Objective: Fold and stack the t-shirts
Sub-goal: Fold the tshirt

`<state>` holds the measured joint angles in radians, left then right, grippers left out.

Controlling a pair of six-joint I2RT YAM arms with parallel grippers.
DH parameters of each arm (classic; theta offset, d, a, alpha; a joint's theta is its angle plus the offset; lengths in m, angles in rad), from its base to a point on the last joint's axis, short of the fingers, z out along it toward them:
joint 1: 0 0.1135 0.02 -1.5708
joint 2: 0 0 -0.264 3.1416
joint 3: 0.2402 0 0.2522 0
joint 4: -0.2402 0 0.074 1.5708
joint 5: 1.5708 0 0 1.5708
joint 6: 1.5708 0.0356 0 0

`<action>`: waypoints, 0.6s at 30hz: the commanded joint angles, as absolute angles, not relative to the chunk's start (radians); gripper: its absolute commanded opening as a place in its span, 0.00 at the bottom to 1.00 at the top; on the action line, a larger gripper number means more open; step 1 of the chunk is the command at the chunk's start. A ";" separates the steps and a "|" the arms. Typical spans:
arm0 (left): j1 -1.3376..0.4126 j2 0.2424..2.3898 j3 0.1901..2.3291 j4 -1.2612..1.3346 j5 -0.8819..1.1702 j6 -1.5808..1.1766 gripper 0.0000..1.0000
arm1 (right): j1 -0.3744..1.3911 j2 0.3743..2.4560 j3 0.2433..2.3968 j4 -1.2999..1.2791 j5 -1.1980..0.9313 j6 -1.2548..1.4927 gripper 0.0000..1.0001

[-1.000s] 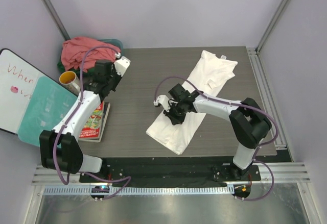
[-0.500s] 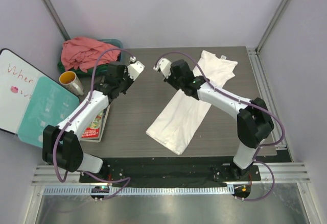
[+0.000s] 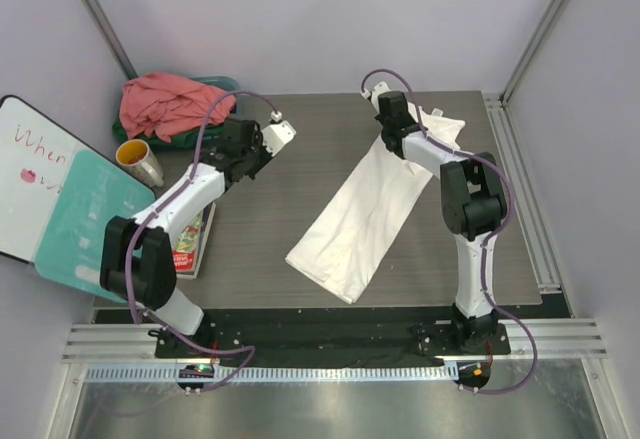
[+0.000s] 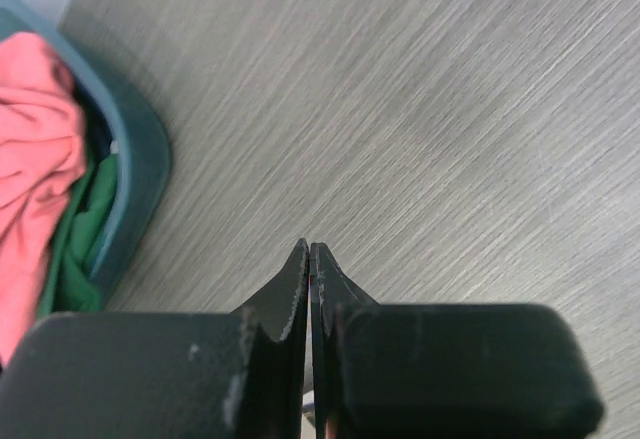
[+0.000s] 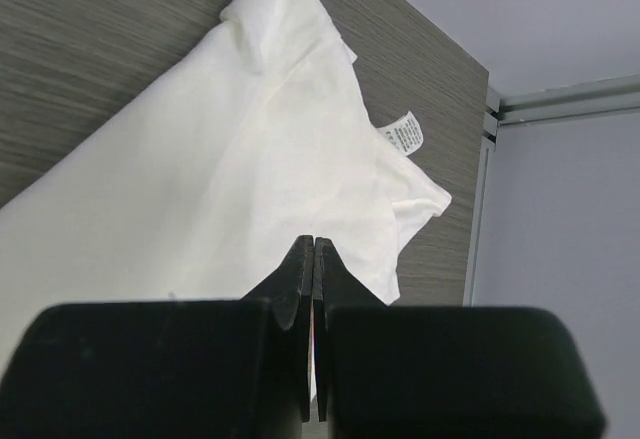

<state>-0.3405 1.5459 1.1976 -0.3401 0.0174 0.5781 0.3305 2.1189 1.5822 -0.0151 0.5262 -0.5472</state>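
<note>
T-shirts are in neither claw at this moment. The right gripper (image 5: pixel 314 246) has its jaws pressed together with nothing between them. It is over the far end of the white t-shirt (image 3: pixel 362 211), where a small label (image 5: pixel 405 131) shows at the neck. I cannot tell whether the tips touch the cloth. The left gripper (image 4: pixel 309 249) is closed and empty too, above the bare table (image 3: pixel 270 229). The teal basin (image 4: pixel 140 164) is just beside it on its left, and the white shirt is well apart on the other side.

I judge the task to be at an early stage. The white shirt lies as a long narrow strip, diagonal on the table, so it seems folded lengthwise only. The salmon-pink t-shirt (image 3: pixel 160 101) and the dark green t-shirt (image 4: pixel 88 227) lie crumpled in the basin. Nothing is stacked yet.
</note>
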 commanded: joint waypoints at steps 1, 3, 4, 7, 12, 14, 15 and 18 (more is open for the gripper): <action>-0.341 1.636 1.284 -0.285 0.028 0.569 0.00 | 0.287 2.160 1.687 0.034 0.575 -0.560 0.01; -0.341 1.664 1.319 -0.290 0.020 0.563 0.00 | 0.262 2.183 1.697 0.026 0.554 -0.554 0.01; -0.341 1.684 1.331 -0.298 0.023 0.569 0.00 | 0.258 2.195 1.700 0.029 0.543 -0.552 0.01; -0.341 1.704 1.364 -0.305 0.017 0.598 0.00 | 0.247 2.243 1.739 0.006 0.516 -0.542 0.01; -0.342 1.713 1.371 -0.304 0.009 0.623 0.00 | 0.247 2.333 1.850 -0.092 0.473 -0.499 0.01; -0.341 1.712 1.367 -0.305 0.008 0.627 0.00 | 0.249 2.367 1.874 -0.101 0.462 -0.494 0.01; -0.341 1.710 1.364 -0.305 0.009 0.626 0.00 | 0.247 2.375 1.887 -0.107 0.457 -0.494 0.01; -0.339 1.706 1.355 -0.302 0.009 0.627 0.00 | 0.248 2.408 1.920 -0.123 0.433 -0.497 0.01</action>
